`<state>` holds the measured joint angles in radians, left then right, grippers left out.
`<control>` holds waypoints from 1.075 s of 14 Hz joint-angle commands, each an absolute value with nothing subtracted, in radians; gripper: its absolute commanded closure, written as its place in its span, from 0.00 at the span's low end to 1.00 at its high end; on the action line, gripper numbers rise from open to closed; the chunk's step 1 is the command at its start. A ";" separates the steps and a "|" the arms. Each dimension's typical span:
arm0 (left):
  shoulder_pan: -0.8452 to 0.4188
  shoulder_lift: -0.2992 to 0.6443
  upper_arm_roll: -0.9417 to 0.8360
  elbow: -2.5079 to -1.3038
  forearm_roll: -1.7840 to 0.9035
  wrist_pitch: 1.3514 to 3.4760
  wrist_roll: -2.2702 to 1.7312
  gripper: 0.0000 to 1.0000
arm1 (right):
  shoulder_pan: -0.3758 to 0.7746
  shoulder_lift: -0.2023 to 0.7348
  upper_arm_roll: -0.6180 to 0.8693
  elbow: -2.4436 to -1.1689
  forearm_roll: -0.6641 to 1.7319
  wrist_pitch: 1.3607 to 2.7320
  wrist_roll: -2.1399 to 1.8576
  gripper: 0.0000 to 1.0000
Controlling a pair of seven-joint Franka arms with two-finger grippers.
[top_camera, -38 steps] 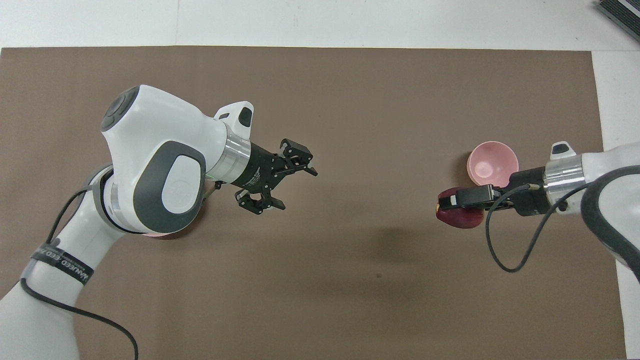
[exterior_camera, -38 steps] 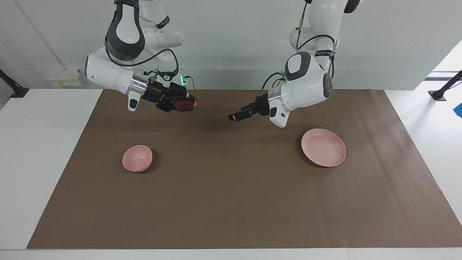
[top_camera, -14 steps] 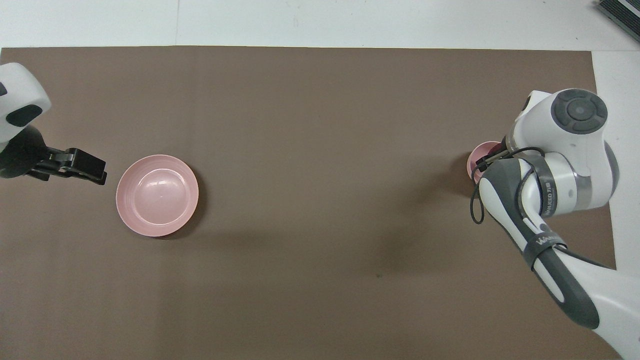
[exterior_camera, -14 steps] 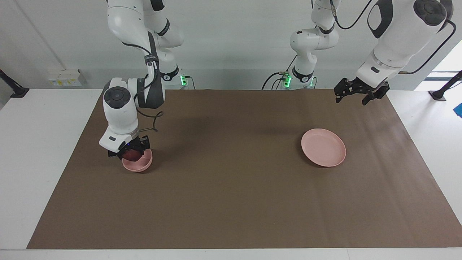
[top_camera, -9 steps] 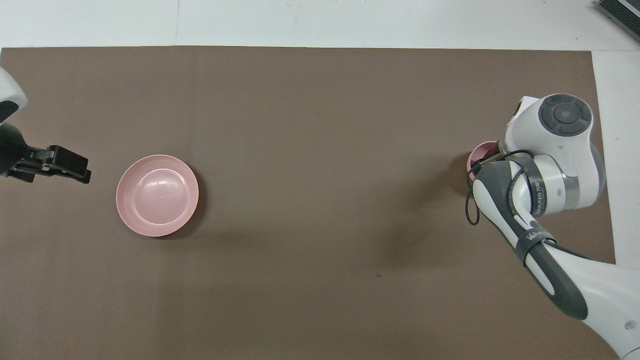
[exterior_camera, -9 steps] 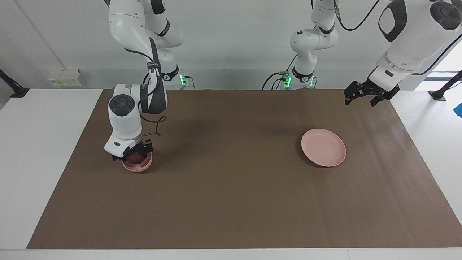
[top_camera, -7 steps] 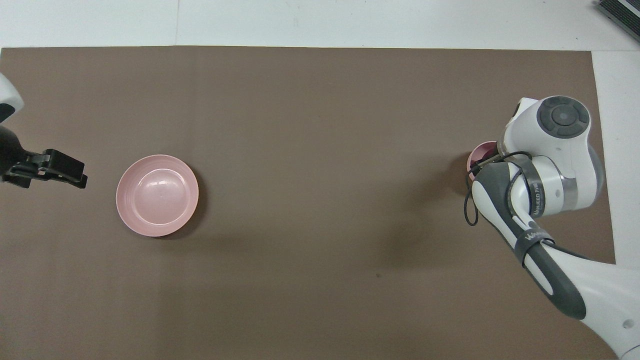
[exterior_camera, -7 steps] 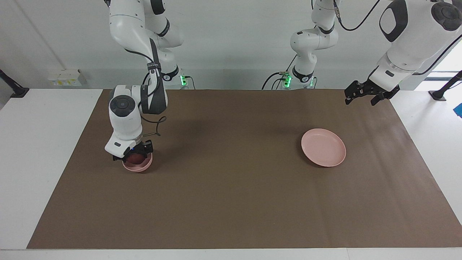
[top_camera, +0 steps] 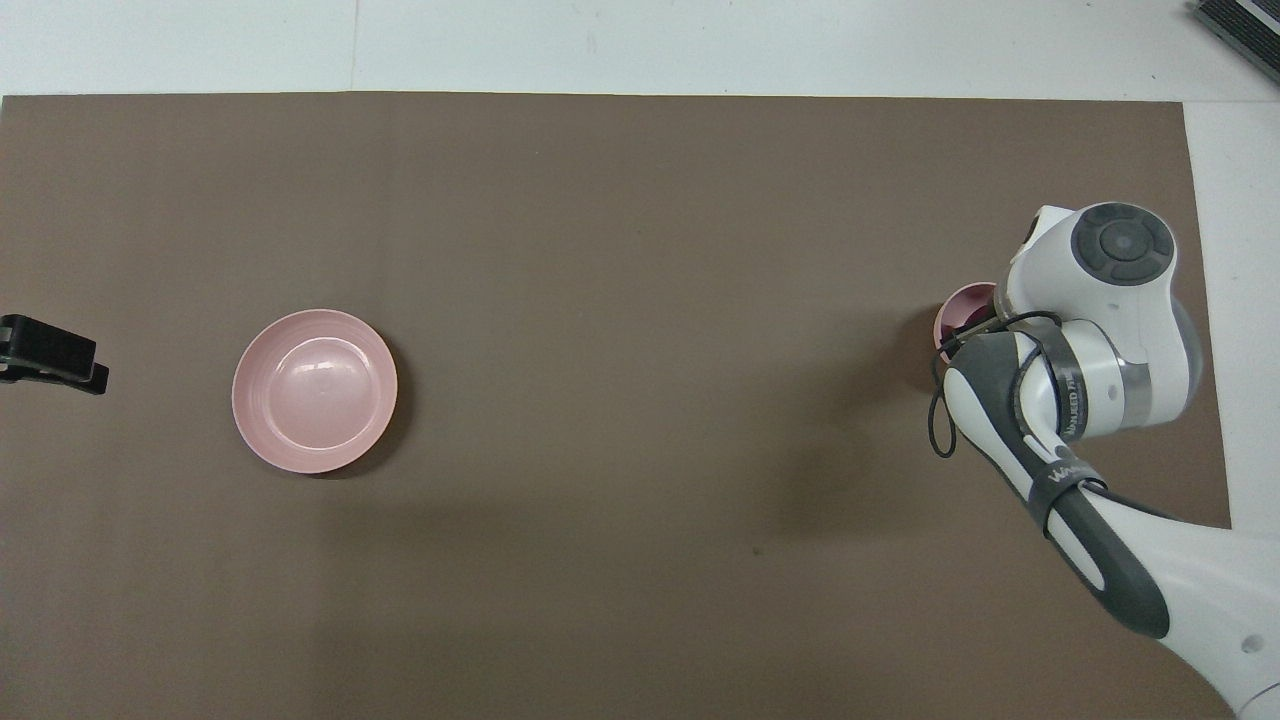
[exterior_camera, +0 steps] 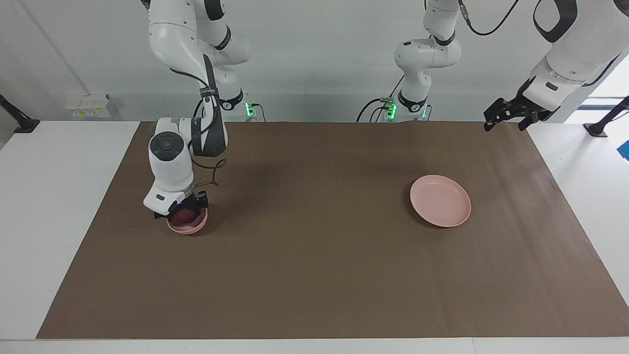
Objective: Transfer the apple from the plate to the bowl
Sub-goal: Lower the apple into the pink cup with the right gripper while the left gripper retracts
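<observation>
The small deep pink bowl (exterior_camera: 188, 225) stands on the brown mat toward the right arm's end. My right gripper (exterior_camera: 182, 211) points straight down into it, shut on the dark red apple (exterior_camera: 183, 215), which sits low inside the bowl's rim. In the overhead view the right arm covers most of the bowl (top_camera: 956, 309) and hides the apple. The flat pink plate (exterior_camera: 441, 201) (top_camera: 314, 391) lies bare toward the left arm's end. My left gripper (exterior_camera: 504, 123) (top_camera: 85, 365) hangs open in the air over the mat's edge at its own end, holding nothing.
A brown mat (exterior_camera: 314, 265) covers the table between white margins. Green lights (exterior_camera: 250, 109) glow at the arm bases. Nothing else stands on the mat.
The right gripper has come well down, lowering the apple into the bowl. The left gripper has drawn away from the plate toward its own end of the table.
</observation>
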<state>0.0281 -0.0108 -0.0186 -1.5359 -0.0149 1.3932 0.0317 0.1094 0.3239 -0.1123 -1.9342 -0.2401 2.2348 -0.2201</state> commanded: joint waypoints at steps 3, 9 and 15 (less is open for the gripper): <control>0.011 -0.012 0.008 -1.529 -0.002 1.391 0.034 0.00 | 0.098 0.319 -0.103 -1.950 -0.267 2.264 -0.186 0.34; 0.008 -0.014 0.008 -1.526 0.003 1.494 0.142 0.00 | 0.098 0.319 -0.103 -1.944 -0.258 2.255 -0.186 0.00; -0.005 -0.015 0.006 -1.534 -0.005 1.532 0.175 0.00 | 0.107 0.302 -0.101 -1.893 -0.195 2.182 -0.186 0.00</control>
<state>0.0162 -0.0114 -0.0062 -1.5350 -0.0149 1.5211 0.1593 0.1114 0.3209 -0.1101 -1.9197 -0.2298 2.2283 -0.2109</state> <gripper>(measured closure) 0.000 0.000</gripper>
